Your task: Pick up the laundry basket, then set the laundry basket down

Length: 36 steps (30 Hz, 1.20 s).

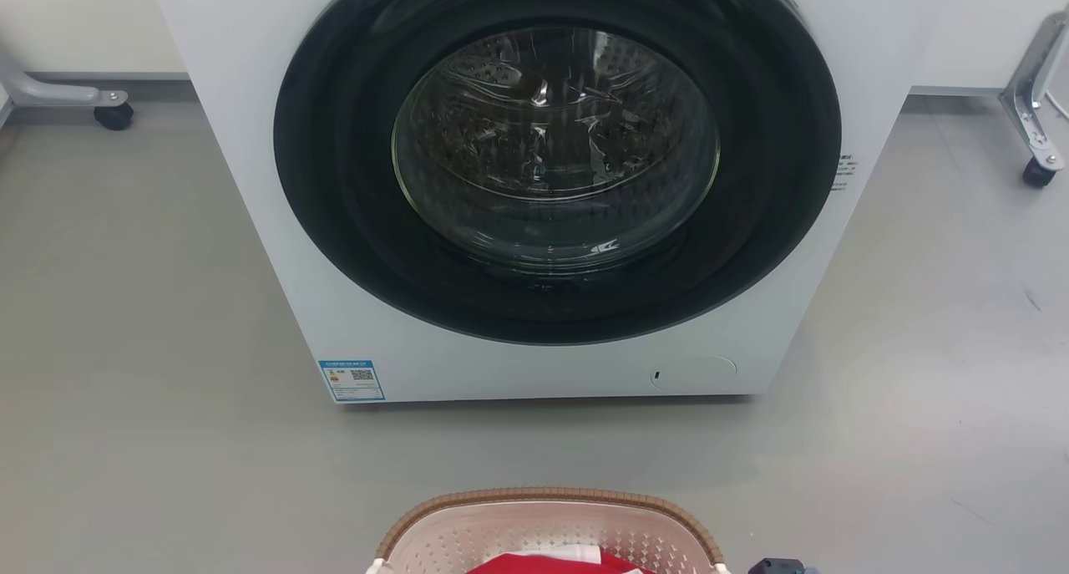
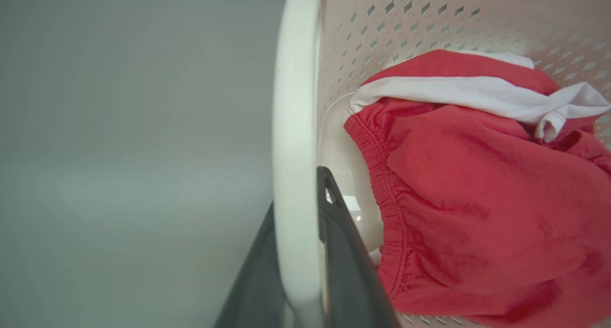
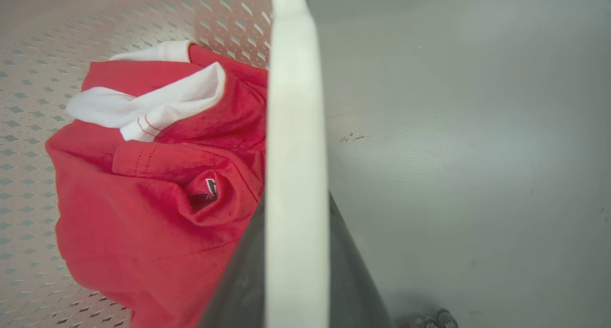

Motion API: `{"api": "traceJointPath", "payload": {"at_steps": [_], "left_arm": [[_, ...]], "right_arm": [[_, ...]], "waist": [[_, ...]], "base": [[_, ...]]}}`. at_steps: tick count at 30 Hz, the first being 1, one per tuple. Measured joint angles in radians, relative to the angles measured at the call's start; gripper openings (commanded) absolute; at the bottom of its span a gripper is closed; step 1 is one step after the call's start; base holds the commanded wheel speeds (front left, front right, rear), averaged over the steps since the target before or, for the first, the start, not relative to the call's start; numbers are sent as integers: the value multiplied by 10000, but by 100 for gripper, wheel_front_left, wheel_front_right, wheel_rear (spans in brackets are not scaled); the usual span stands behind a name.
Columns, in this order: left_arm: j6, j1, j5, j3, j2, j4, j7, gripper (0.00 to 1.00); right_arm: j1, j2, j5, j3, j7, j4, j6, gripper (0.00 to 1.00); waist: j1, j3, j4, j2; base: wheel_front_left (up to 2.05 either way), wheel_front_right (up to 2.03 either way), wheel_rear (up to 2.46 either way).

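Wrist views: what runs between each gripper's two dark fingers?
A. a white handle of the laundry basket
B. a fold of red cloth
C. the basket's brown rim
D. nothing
A: a white handle of the laundry basket passes between the fingers of the left gripper, the other white handle between those of the right gripper; the red cloth lies inside.

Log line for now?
laundry basket: red clothes inside, facing washer | left hand: shut on its handle | right hand: shut on other handle | lifted: cannot tell
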Motion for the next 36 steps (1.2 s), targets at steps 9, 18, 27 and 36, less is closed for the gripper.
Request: {"api": "traceJointPath", "payload": {"at_steps": [9, 18, 27, 36], "left_arm": [[4, 0, -36, -100, 27, 4, 0, 0], [73, -30, -63, -130, 35, 2, -13, 0], [125, -813, -77, 4, 38, -54, -140, 0], [267, -2141, -88, 211, 115, -316, -378, 0]], "right_arm": [[-3, -12, 186, 263, -92, 6, -6, 0], [-123, -15, 359, 453, -188, 33, -13, 0], [-1091, -17, 320, 516, -387, 215, -12, 0], [-2759, -8, -13, 420, -725, 535, 0, 0]], "waist": [[0, 51, -9, 0], [0, 241, -19, 0], [1, 810, -16, 0], [2, 1879, 13, 0]], "base": [[0, 0, 0], [0, 0, 0], [0, 0, 0], [0, 0, 0]]}}
